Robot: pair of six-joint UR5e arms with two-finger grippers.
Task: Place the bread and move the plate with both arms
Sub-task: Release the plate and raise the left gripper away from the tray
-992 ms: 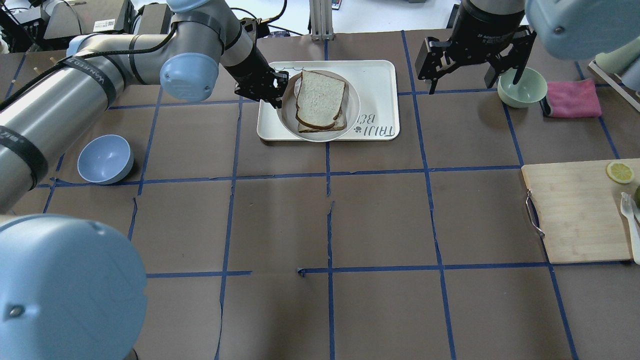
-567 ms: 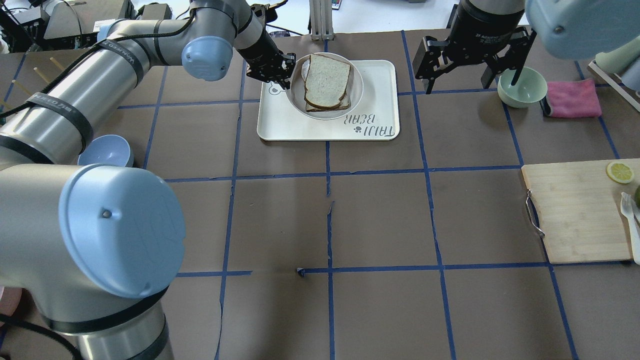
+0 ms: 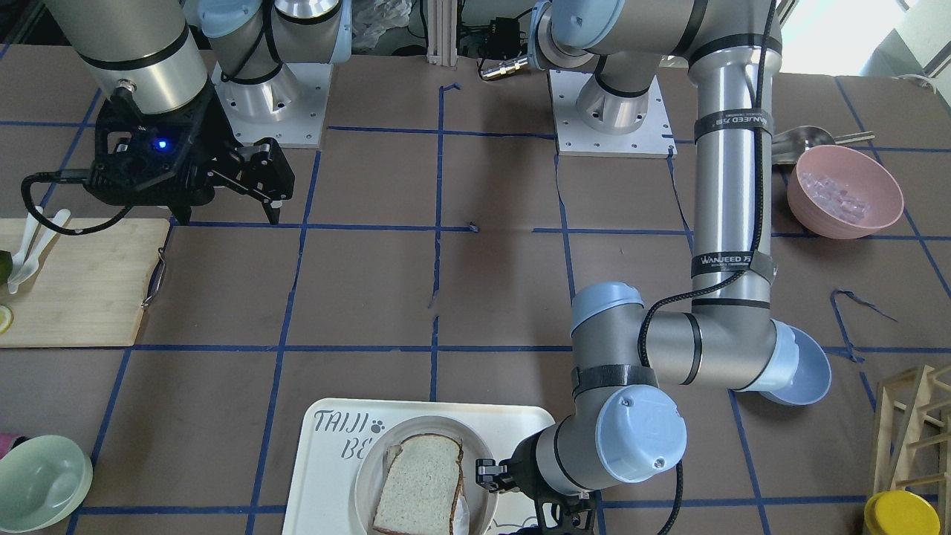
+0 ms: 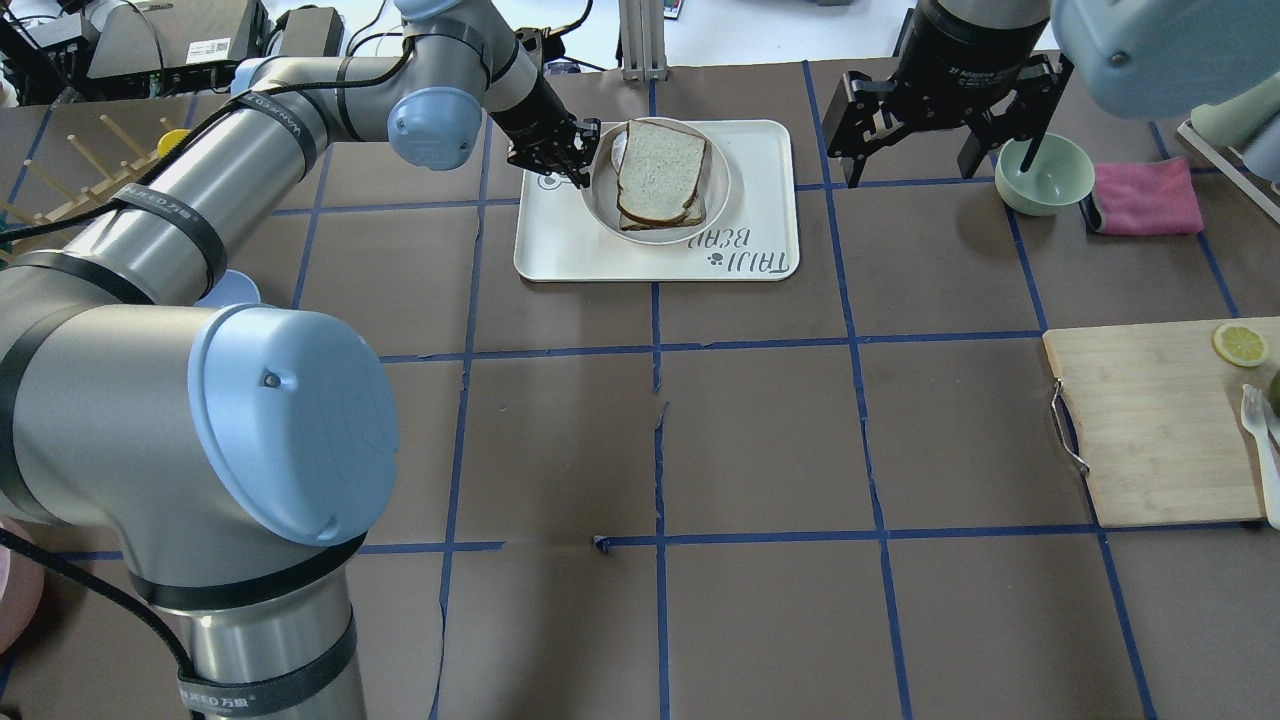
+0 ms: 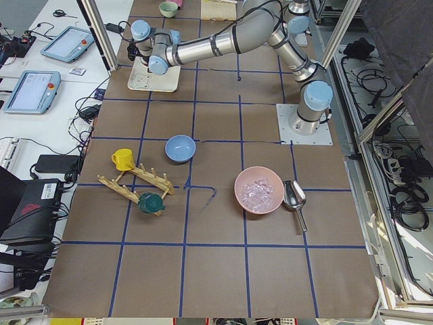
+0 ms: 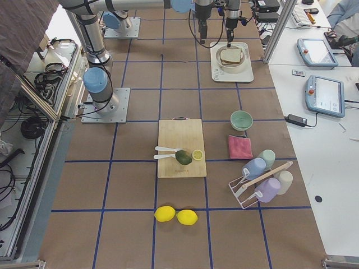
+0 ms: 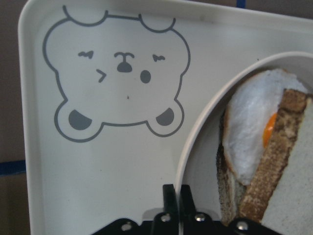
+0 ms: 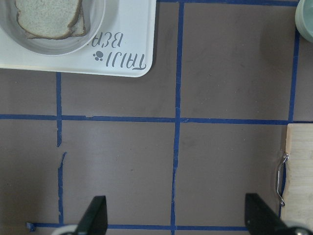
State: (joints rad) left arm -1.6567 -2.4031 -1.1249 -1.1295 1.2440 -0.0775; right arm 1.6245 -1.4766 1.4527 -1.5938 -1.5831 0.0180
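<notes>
Since a second ago the plate (image 4: 722,195) has shifted a short way over the tray (image 4: 560,250), toward the far edge of the bench (image 4: 760,440). The left arm (image 4: 250,150) has swung round with it.

The left end effector (image 4: 572,165) sits at the plate's left rim. The overhead view shows no more than that. The left wrist view shows its two fingers (image 7: 169,196) drawn close together with the rim pinched between them.

The bread (image 4: 660,170) lies on top in the plate, with its dark crust all round. From overhead a second slice shows under it only as an edge, while the wrist view shows a fried egg (image 7: 249,132) lying between the two. Whether the plate rests on the tray or hangs just clear of it cannot be told.

The right end effector (image 4: 940,165) hovers high over the open bench, near the cutting board. The right wrist view shows its fingers (image 8: 95,215) spread wide with nothing between them, bare bench below, and the tray's lettered corner at the top. The front-facing view cuts the plate off at its lower border.
</notes>
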